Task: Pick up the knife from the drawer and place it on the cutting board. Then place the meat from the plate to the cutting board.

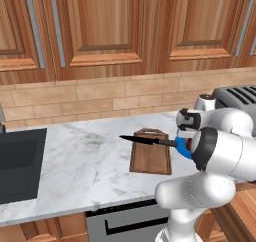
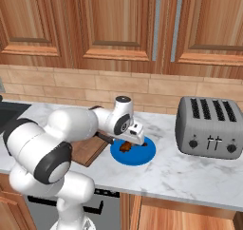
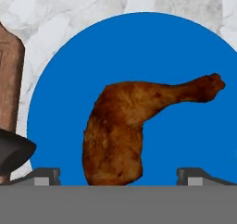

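Observation:
The black knife (image 1: 148, 140) lies across the dark-brown cutting board (image 1: 150, 157), its blade pointing left. Its handle end (image 3: 11, 149) overhangs the board (image 3: 9, 75) towards the plate. The blue plate (image 2: 144, 154) sits on the counter right of the board, with the reddish-brown meat (image 2: 126, 148) on it. My gripper (image 2: 129, 142) hangs close over the meat and is open. In the hand view the fingertips (image 3: 44, 175) stand either side of the meat's thick end (image 3: 118, 135), with the plate (image 3: 139, 47) beneath. The drawer (image 2: 190, 215) stands pulled out below the counter's front edge.
A grey toaster (image 2: 209, 125) stands on the counter right of the plate. A dark sink (image 1: 17, 163) is set into the marble counter (image 1: 85, 161) at far left. Wooden wall cabinets and a brick backsplash run along the back.

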Controlling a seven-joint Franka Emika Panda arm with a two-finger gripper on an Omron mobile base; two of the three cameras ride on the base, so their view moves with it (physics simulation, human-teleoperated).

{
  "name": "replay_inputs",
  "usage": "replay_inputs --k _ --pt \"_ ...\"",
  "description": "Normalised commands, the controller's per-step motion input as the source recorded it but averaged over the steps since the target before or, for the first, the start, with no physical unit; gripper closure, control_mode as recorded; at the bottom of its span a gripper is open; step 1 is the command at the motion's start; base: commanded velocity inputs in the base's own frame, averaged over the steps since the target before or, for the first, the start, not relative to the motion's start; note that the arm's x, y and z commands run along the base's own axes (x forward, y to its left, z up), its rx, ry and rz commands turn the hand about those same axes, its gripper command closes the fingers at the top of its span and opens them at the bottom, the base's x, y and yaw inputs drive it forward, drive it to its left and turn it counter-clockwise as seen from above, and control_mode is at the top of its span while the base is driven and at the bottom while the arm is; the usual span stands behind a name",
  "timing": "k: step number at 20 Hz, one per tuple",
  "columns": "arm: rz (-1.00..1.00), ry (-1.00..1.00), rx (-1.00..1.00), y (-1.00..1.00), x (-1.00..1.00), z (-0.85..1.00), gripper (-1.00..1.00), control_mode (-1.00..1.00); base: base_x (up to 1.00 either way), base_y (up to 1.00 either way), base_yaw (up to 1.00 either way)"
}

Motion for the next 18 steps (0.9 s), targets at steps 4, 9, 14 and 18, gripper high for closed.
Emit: replay_inputs --k 4,9,14,18 --pt "-0.12 0.0 0.02 -0.25 0.0 0.0 -1.0 -1.0 0.0 0.0 0.0" --pt "-0.07 0.0 0.02 -0.03 0.0 0.0 -1.0 -1.0 0.0 0.0 0.0" --pt "-0.06 0.0 0.01 0.03 0.01 0.0 -1.0 -1.0 0.0 0.0 0.0" --pt "-0.06 0.0 0.0 0.04 0.0 0.0 -1.0 -1.0 0.0 0.0 0.0"
